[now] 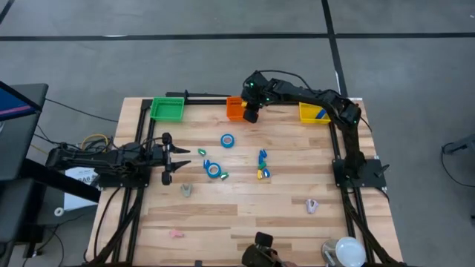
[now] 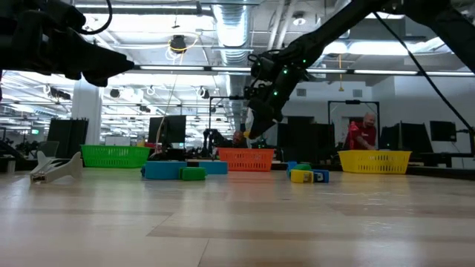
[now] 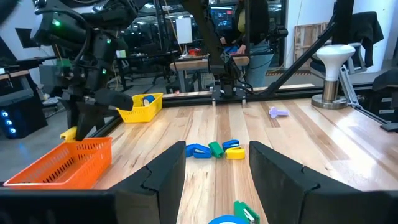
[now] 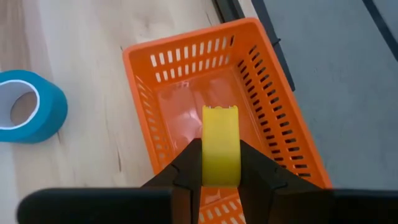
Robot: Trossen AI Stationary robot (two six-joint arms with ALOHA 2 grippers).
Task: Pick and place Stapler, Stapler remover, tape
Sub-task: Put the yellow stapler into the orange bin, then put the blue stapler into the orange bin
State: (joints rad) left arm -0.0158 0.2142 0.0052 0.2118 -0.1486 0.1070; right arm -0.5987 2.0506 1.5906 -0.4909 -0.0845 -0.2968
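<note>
My right gripper (image 4: pixel 221 180) hangs over the orange bin (image 1: pixel 234 110) at the table's far edge, shut on a small yellow stapler (image 4: pixel 221 146). Blue tape rolls lie mid-table: one (image 1: pixel 227 140) flat on its side, which also shows as a tape roll (image 4: pixel 28 106) beside the bin, and one nearer. Blue-yellow-green staplers (image 1: pixel 263 165) lie right of them. Pale staple removers (image 1: pixel 187 190) (image 1: pixel 312 205) rest toward the near side. My left gripper (image 1: pixel 174 156) waits open at the table's left, level, pointing right toward the staplers (image 3: pixel 214 150). My right gripper pinches the yellow stapler between its two fingers, by its sides near one end (image 4: pixel 221 174). The fingers come from above, pointing down. The stapler is lifted clear and sticks out beyond the fingertips, its notched free end (image 4: pixel 221 112) above the orange bin's floor (image 4: pixel 186 112).
A green bin (image 1: pixel 168 110) and a yellow bin (image 1: pixel 314 113) flank the orange one along the far edge. Small green pieces (image 1: pixel 202 152) (image 1: pixel 224 176) lie by the tape. A white lamp (image 1: pixel 345 251) stands at the near right corner. A person (image 2: pixel 364 133) stands in the room beyond.
</note>
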